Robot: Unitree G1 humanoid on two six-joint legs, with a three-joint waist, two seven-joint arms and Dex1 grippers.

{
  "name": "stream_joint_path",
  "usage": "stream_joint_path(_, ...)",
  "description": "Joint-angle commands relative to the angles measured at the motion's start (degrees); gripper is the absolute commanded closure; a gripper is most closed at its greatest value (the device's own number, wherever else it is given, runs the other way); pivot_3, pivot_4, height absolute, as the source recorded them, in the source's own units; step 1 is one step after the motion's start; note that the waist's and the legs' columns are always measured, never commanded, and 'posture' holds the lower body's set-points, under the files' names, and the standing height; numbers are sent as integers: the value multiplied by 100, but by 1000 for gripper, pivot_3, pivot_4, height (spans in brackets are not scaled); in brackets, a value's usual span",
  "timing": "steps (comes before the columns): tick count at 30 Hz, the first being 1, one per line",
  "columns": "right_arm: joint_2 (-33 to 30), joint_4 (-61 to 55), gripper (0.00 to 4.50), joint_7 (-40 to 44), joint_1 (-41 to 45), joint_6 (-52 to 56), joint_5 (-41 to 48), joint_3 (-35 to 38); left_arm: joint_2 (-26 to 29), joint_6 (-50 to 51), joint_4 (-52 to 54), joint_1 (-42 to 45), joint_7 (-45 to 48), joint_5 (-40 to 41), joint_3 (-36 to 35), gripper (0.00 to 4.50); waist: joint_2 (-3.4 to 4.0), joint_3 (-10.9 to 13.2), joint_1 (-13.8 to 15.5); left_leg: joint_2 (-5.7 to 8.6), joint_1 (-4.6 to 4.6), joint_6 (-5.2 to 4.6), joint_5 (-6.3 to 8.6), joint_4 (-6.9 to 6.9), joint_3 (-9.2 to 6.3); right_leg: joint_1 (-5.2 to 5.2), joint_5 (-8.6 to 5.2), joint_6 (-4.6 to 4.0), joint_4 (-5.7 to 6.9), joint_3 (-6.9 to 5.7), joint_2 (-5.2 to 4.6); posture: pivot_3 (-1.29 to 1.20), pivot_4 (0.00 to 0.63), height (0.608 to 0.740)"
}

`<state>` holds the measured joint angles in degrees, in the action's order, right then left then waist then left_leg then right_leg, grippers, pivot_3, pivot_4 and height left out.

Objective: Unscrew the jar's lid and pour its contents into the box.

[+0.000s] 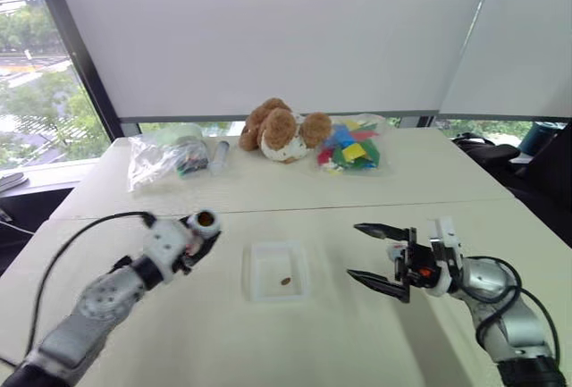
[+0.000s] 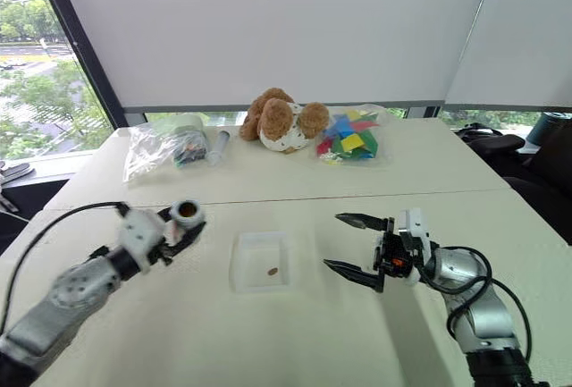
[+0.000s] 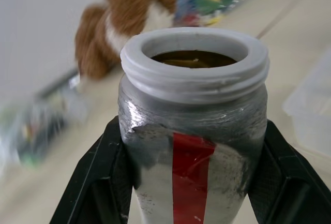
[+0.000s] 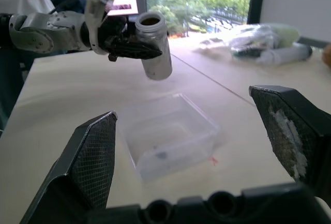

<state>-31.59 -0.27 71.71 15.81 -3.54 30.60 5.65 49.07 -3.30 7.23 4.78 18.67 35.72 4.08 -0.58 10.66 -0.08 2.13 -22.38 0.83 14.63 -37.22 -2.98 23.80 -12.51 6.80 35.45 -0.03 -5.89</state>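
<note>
My left gripper (image 1: 197, 236) is shut on the jar (image 1: 205, 221), a silver-grey cylinder with a red strip (image 3: 192, 182). It hangs above the table to the left of the box, slightly tilted, its threaded white mouth (image 3: 195, 58) uncovered. The lid is on the table by my right gripper, partly hidden behind it. The box (image 1: 255, 273), a shallow clear tray, lies on the table between my arms with the contents (image 1: 286, 281), a small brown piece, on its floor. To the right of the box my right gripper (image 1: 354, 250) is open, pointing toward it, with nothing between its black fingers (image 4: 93, 157).
Along the table's far edge lie a brown-and-white plush toy (image 1: 281, 130), a bag of coloured pieces (image 1: 353, 148), clear plastic bags (image 1: 161, 156) and a clear tube (image 1: 219, 155). A black cable (image 1: 85, 231) loops off my left arm. Dark gear (image 1: 487, 150) sits beyond the right edge.
</note>
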Motion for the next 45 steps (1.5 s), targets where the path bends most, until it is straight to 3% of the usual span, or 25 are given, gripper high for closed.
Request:
stream_joint_path(1, 230, -212, 30, 90, 209, -94, 154, -161, -353, 848, 122, -473, 419, 1537, -1246, 2319, 0, 0, -19, 1, 0, 0, 0, 0, -3, -1, 0, 0, 0, -2, 1, 0, 150, 740)
stream_joint_path(5, 392, -385, 30, 64, 277, 73, 269, -317, -923, 777, -499, -714, 358, 1458, -2175, 2319, 0, 0, -34, 4, 0, 0, 0, -1, -8, -7, 0, 0, -2, -8, 3, 0, 150, 740)
stream_joint_path(9, 411, -326, 30, 32, 306, 49, 219, -305, -1374, 180, -1068, -646, 186, 700, -2698, 2319, -3, -2, -37, 6, 4, 0, 0, -1, -8, -10, 0, 0, -3, -9, 6, 0, 150, 740)
stream_joint_path(20, 142, -185, 30, 73, 175, 20, 187, -66, -1825, -59, -2145, -166, 180, -435, -2846, 2319, -5, -6, 70, 9, 11, 1, 0, -3, -8, -23, 0, -1, -12, -10, 6, 0, 150, 740)
stream_joint_path(24, 92, -263, 0, 51, 158, 28, 203, -46, -1860, -168, -2157, -105, 184, -666, -2906, 329, -4, -7, 66, 6, 14, 2, 0, -1, -7, -24, 0, -1, -12, -10, 6, 0, 150, 740)
stream_joint_path(25, 50, -330, 0, 45, 129, 72, 235, -18, -1876, -108, -2083, -120, 228, -611, -2948, 51, -5, -6, 65, 6, 14, 2, 0, -1, -7, -24, 0, -1, -13, -10, 6, 0, 150, 740)
stream_joint_path(31, -370, -728, 0, 29, -294, 448, 427, 246, -1737, 247, -1827, -440, 502, -510, -3201, 51, -6, -7, 75, 3, 12, 2, 1, -1, -8, -25, 0, -1, -21, -9, 3, 0, 150, 740)
stream_joint_path(41, -1201, -509, 0, 359, -1317, 409, 465, 1275, -994, 122, -1287, -1682, 2030, -650, -3412, 51, -6, -7, 78, -2, 10, 2, 2, 5, -3, -27, -18, -32, -38, -8, -1, 0, 150, 740)
stream_joint_path(45, -1604, -362, 0, 710, -1676, 302, 458, 1763, -415, -611, -960, -2839, 3110, -1208, -3564, 51, -5, -7, 68, -5, 6, 1, 5, 9, 2, -22, -29, -49, -45, -8, -8, 0, 150, 740)
